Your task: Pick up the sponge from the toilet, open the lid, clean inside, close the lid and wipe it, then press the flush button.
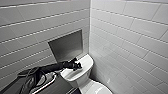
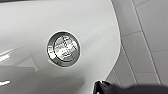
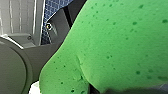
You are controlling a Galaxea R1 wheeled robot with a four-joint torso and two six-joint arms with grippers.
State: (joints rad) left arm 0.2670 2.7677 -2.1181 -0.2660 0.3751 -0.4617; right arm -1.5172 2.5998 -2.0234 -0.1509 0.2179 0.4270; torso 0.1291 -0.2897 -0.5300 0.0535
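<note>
The white toilet stands in the corner, its flat cistern top toward me and the lid at the picture's lower edge. My left arm reaches in from the left, and the left gripper hangs shut just over the cistern top. In the left wrist view the round flush button, with its shiny ring, sits close below in the white ceramic, and a dark fingertip shows beside it. The bright green sponge looms large in the right wrist view, with the right gripper shut on it.
Grey tiled walls meet in a corner behind the toilet. A flat grey panel is set on the left wall just above the cistern. My own body and a pale bar take up the lower left.
</note>
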